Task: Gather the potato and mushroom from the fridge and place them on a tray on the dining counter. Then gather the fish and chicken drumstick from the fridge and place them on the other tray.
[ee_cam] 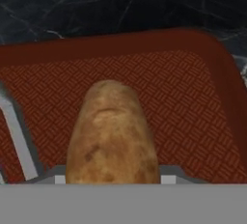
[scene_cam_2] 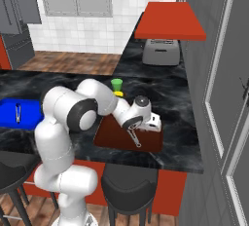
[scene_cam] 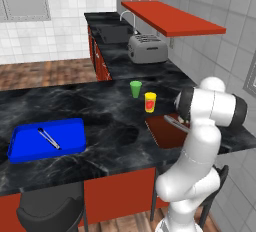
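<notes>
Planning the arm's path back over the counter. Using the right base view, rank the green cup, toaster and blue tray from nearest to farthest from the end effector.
1. Green cup: just behind the end effector, up-left of it.
2. Toaster: farther back, under the red shelf.
3. Blue tray: far left along the dining counter.

The potato (ee_cam: 112,136) has a matt, tan skin, mottled with darker brown flecks and faintly rough. Beneath it the dark red tray (ee_cam: 193,107) carries a fine herringbone texture and a smooth raised rim. The desk (scene_cam: 100,106) is black marble with white veins, polished. The blue tray (scene_cam: 30,141) looks like smooth plastic. The toaster (scene_cam: 147,48) is brushed grey metal. The floor (scene_cam: 45,73) is brown wood planks.
</notes>
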{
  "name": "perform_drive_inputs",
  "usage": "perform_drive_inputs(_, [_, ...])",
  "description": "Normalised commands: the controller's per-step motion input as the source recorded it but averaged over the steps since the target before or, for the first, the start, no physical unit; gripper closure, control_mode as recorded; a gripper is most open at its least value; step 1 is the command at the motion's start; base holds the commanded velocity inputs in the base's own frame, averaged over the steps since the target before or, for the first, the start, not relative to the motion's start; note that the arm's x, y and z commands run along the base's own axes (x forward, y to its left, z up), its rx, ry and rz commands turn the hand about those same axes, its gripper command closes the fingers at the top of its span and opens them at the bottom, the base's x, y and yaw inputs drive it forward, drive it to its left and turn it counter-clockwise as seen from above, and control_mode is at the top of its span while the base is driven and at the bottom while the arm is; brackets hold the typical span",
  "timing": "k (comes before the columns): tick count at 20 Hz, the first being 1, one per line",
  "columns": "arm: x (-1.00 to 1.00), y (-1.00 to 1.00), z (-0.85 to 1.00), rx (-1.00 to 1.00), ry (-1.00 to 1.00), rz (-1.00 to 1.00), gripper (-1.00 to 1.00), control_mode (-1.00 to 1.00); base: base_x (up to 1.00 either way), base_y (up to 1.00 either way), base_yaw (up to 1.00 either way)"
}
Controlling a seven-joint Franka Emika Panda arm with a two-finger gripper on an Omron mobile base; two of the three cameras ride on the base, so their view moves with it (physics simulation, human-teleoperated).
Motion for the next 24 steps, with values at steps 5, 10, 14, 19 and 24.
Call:
perform_drive_inputs(5, [0.05, 0.00, -0.26, 0.00, -0.01, 0.00, -1.00, -1.00, 0.00, 0.00, 0.00])
perform_drive_inputs(10, [-0.07, 0.08, 0.09, 0.00, -0.03, 0.00, -1.00, -1.00, 0.00, 0.00, 0.00])
perform_drive_inputs(14, [-0.11, 0.20, 0.36, -0.01, -0.02, 0.00, -1.00, -1.00, 0.00, 0.00, 0.00])
perform_drive_inputs(19, [-0.11, 0.19, 0.59, -0.04, -0.05, 0.00, -1.00, -1.00, 0.00, 0.00, 0.00])
perform_drive_inputs(24, [-0.07, 0.16, 0.81, -0.06, -0.08, 0.00, -1.00, -1.00, 0.00, 0.00, 0.00])
